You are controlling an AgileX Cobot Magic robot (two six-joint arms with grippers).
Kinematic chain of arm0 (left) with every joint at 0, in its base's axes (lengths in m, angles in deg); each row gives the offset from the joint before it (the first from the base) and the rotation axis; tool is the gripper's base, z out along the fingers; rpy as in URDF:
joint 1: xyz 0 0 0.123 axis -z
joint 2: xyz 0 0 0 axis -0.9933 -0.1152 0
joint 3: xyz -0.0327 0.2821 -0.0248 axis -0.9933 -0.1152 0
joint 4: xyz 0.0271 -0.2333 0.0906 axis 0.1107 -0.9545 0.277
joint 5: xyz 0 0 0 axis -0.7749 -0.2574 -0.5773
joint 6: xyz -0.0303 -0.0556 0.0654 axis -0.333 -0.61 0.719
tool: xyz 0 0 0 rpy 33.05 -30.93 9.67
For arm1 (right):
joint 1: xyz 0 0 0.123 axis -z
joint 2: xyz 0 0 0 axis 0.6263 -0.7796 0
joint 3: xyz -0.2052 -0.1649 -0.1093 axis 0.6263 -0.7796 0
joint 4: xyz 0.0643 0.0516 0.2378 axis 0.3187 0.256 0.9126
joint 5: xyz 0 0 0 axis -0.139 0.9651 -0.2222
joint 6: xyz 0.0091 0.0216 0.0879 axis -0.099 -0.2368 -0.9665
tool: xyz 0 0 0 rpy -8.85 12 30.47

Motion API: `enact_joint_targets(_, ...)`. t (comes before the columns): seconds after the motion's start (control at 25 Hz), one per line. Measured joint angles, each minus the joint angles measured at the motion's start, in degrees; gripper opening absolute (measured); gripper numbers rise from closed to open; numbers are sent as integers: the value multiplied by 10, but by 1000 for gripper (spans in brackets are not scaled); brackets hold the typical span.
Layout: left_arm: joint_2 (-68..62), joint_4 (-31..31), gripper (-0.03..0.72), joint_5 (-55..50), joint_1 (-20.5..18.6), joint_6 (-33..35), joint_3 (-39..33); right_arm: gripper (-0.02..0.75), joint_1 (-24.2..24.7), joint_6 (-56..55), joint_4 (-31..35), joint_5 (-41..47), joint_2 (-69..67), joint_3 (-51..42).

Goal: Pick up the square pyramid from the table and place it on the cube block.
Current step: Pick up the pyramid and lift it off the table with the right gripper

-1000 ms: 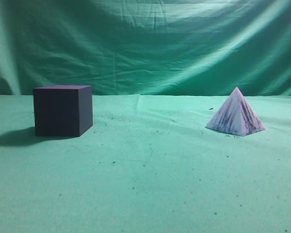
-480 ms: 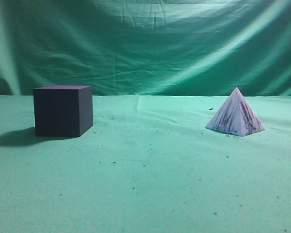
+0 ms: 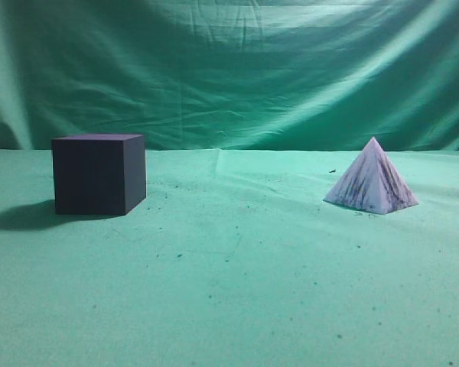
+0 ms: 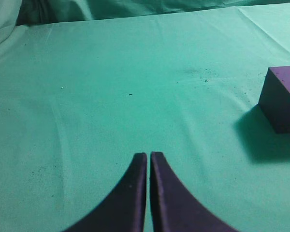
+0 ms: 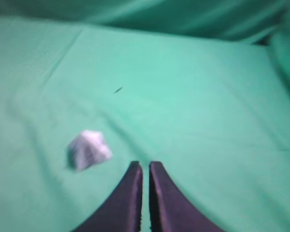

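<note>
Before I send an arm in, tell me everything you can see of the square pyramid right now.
The square pyramid is white to pale lilac with dark purplish streaks, like marble. It stands upright on its base on the green table, apex up, at the right of the exterior view, far apart from the dark cube block on the left. Nothing touches it but the cloth. In the right wrist view it shows as a blurred pale shape left of the right gripper, whose jaws are together.
</note>
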Motion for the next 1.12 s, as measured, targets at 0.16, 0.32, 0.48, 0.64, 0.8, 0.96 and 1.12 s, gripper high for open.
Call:
enact_joint_targets(0.16, 0, 0, 0, 0, 0, 0, 0, 0, -77, 8, 1, 14, -107, 33)
enact_joint_targets(0.32, 0, 0, 0, 0, 0, 0, 0, 47, -118, 12, 0, -2, -239, 70)
enact_joint_targets(0.48, 0, 0, 0, 0, 0, 0, 0, 280, -127, 13, 0, -17, -377, 115)
enact_joint_targets(0.64, 0, 0, 0, 0, 0, 0, 0, 586, -127, 13, 0, -16, -492, 170)
enact_joint_targets(0.8, 0, 0, 0, 0, 0, 0, 0, 645, -127, 13, 0, 9, -584, 228)
enact_joint_targets(0.96, 0, 0, 0, 0, 0, 0, 0, 645, -127, 13, 0, 21, -658, 279)
enact_joint_targets(1.12, 0, 0, 0, 0, 0, 0, 0, 645, -127, 13, 0, 18, -713, 306)
